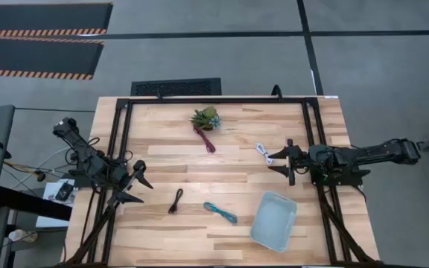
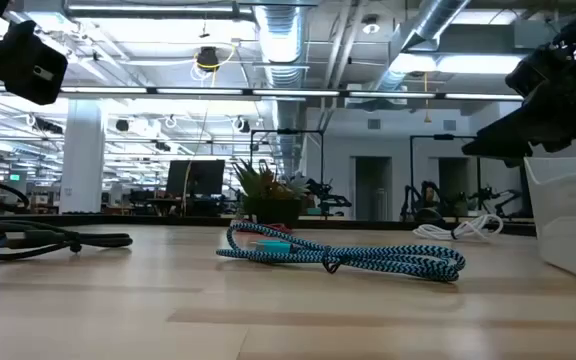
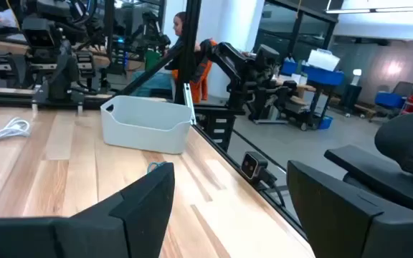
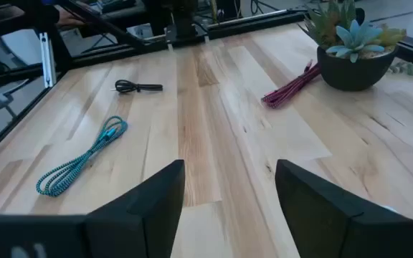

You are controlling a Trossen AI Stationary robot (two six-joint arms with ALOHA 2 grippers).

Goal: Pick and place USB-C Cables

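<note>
Four cables lie flat on the wooden table. The maroon-red cable lies beside the plant pot, the white cable right of centre, the black cable and the teal-blue cable near the front. The pale blue tray sits at the near right. My left gripper hovers open at the table's left side, left of the black cable. My right gripper hovers open just near-right of the white cable. The right wrist view shows the teal cable, the black cable and the maroon cable ahead.
A small green plant in a dark pot stands at the far middle of the table. A black frame borders the far edge and both sides. Bare wood lies across the table's middle between the cables.
</note>
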